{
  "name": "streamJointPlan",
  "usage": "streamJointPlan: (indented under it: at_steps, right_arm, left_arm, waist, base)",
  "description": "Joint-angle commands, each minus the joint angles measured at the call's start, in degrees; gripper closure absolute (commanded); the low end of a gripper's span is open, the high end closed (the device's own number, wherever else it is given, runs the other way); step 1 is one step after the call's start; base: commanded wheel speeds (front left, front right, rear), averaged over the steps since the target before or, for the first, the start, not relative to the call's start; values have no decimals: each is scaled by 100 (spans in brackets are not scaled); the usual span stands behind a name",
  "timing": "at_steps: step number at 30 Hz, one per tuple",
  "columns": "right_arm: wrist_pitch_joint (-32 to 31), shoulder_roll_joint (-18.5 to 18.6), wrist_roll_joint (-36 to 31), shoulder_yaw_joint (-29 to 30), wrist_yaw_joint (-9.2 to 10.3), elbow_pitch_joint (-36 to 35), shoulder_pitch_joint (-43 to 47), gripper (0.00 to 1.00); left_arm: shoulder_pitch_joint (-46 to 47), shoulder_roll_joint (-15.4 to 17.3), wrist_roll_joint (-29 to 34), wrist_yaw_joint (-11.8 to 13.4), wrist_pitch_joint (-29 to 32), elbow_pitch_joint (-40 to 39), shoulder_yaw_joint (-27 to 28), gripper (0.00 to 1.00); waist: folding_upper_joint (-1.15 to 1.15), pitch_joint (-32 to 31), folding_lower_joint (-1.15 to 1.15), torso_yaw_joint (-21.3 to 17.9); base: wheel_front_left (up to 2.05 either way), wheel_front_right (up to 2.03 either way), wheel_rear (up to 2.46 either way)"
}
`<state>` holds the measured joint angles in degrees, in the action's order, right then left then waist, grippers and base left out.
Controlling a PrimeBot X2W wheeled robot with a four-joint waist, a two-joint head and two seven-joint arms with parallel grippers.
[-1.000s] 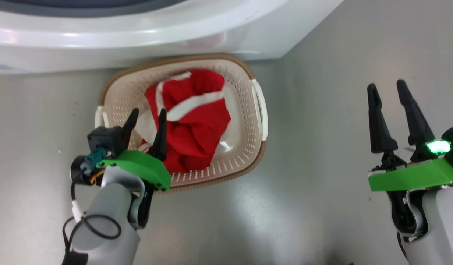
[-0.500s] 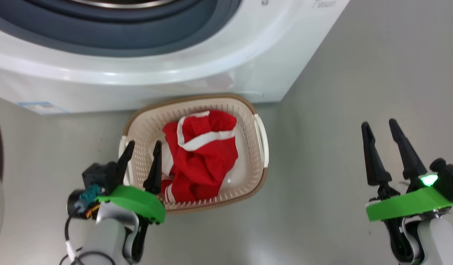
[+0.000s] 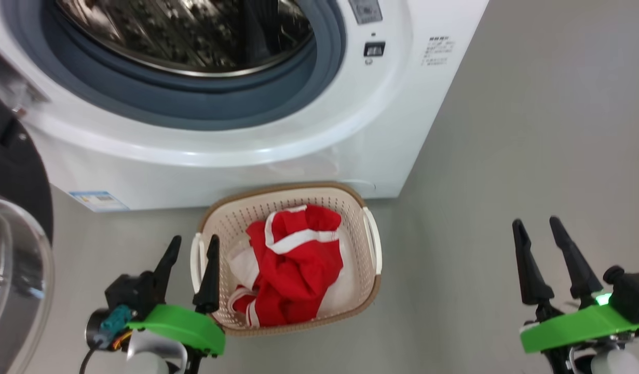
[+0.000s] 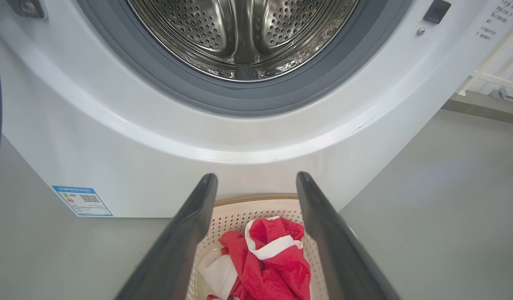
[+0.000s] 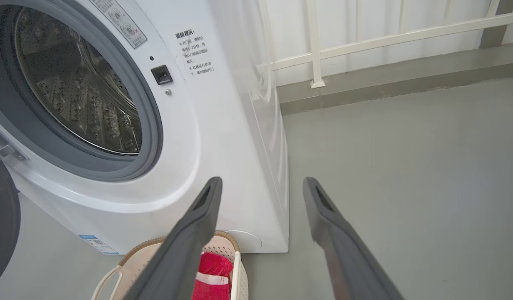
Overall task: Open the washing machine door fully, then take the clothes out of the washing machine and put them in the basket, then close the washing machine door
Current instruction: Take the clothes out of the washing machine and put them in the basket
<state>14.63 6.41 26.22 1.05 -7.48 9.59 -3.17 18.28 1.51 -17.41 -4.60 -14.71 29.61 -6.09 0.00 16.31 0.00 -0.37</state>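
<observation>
The clothes (image 3: 293,265) lie in the basket (image 3: 277,189) (washing machine door (image 3: 18,176) open); left claw (image 3: 194,239) and right claw (image 3: 535,221) spread, empty.

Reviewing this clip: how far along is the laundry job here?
Done: the washing machine door stands open, the drum looks empty, and the clothes lie in the basket. In hand: nothing; the left gripper and right gripper are open and empty. Left: closing the door.

- Head: steeply down onto basket (image 3: 283,187) and washing machine (image 3: 319,156).
- Left wrist: low, near, facing both squarely.
- Right wrist: same pair, obliquely from right.
</observation>
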Motion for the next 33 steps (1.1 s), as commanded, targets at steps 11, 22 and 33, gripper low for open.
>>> streamJointPlan:
  at_steps: [11, 22, 33]
  right_arm:
    - [37, -16, -134, 27, -1, -121, 601, 0]
    - [37, -38, -179, 132, -1, -143, 1002, 0]
    - [37, -84, -191, 245, -1, -178, 1226, 0]
  left_arm:
    - [-752, 137, 274, -136, -29, -806, 470, 0]
    - [-1409, 137, 423, -182, -29, -1458, 660, 0]
    - [-2061, 137, 359, -42, -29, -2070, 730, 0]
  waist:
    - [0, -763, 0, 137]
    - [0, -1019, 0, 178]
    - [0, -1098, 0, 199]
  base:
    - [0, 0, 0]
    - [0, 0, 0]
    - [0, 0, 0]
